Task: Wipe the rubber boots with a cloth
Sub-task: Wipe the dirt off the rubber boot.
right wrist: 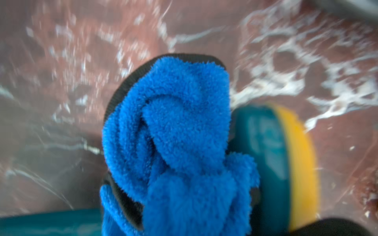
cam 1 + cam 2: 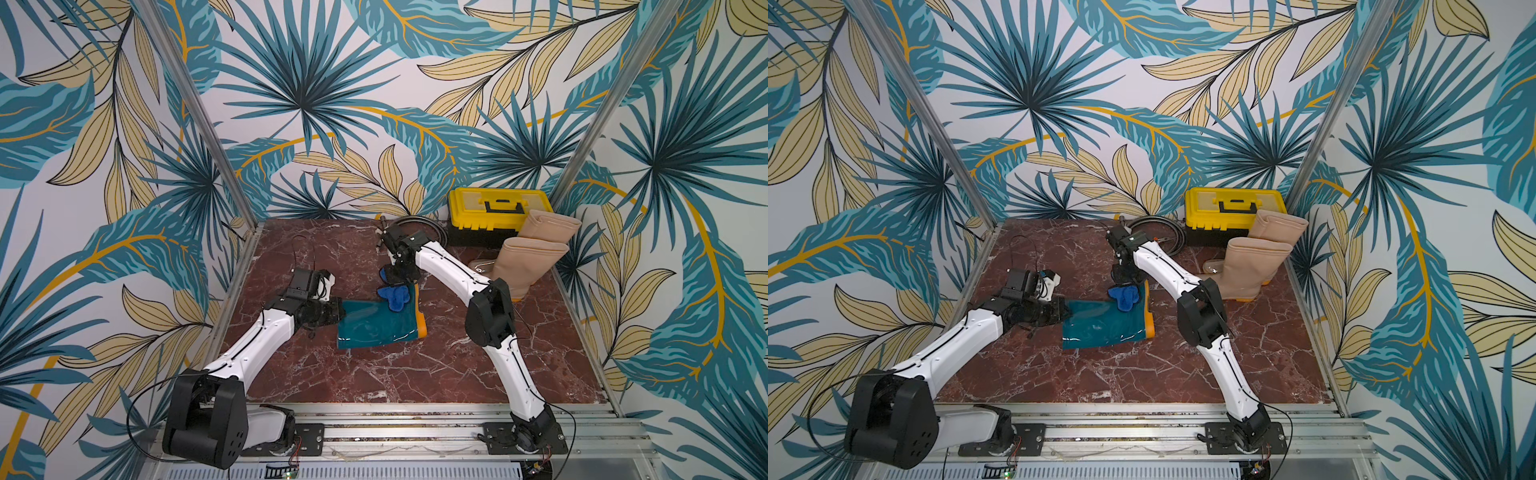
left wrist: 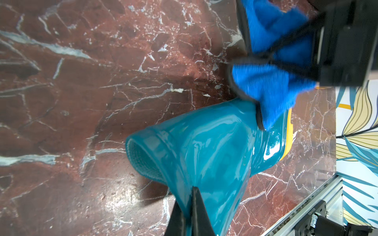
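Note:
A dark teal rubber boot [image 2: 376,324] [image 2: 1104,326] lies on its side mid-table, its orange-yellow sole [image 2: 421,321] facing right. My left gripper [image 2: 337,314] [image 3: 189,197] is shut on the rim of the boot's shaft [image 3: 214,147]. My right gripper [image 2: 392,280] is shut on the bunched bright blue cloth [image 2: 395,296] [image 2: 1123,296] [image 1: 173,132], which touches the boot's foot next to the sole [image 1: 300,155]. The cloth hides the right fingertips in the right wrist view. Two beige boots [image 2: 528,262] [image 2: 548,226] stand upright at the back right.
A yellow and black toolbox [image 2: 496,210] sits at the back right corner, right behind the beige boots. A coiled dark hose [image 2: 419,226] lies beside it at the back. Metal posts [image 2: 216,158] and patterned walls enclose the marble table [image 2: 374,374].

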Robot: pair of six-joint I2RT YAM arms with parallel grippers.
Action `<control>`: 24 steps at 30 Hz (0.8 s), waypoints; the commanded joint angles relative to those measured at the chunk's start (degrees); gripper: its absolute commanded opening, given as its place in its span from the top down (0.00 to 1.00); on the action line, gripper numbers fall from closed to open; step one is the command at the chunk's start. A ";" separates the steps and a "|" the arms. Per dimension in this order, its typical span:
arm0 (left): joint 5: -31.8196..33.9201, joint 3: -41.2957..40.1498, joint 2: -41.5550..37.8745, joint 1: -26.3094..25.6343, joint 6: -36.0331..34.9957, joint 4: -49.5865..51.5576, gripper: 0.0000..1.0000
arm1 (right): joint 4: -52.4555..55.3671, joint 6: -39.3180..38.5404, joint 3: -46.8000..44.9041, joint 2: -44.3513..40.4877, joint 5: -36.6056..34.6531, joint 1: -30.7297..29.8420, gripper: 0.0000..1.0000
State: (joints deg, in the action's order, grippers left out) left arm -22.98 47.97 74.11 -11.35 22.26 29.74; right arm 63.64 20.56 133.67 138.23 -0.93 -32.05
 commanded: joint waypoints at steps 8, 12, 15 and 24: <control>1.37 0.64 -1.67 0.36 -1.30 2.49 1.00 | -2.68 -0.18 -7.88 -12.04 -2.30 1.44 1.00; 0.72 2.98 0.38 0.37 -1.68 3.02 1.00 | -13.71 1.08 -28.51 -24.30 0.48 -1.72 1.00; 0.75 4.43 1.71 0.40 -1.79 3.47 1.00 | -16.53 3.67 -40.92 -29.49 2.18 -3.89 1.00; 1.83 6.79 2.65 0.51 -1.76 4.01 1.00 | -20.19 11.30 -66.53 -41.21 4.55 -12.11 1.00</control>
State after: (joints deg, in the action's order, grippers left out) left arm -21.87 52.84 77.17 -11.18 21.80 33.17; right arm 42.26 27.62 72.27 98.96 1.76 -43.35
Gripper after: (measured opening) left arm 0.065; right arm 0.148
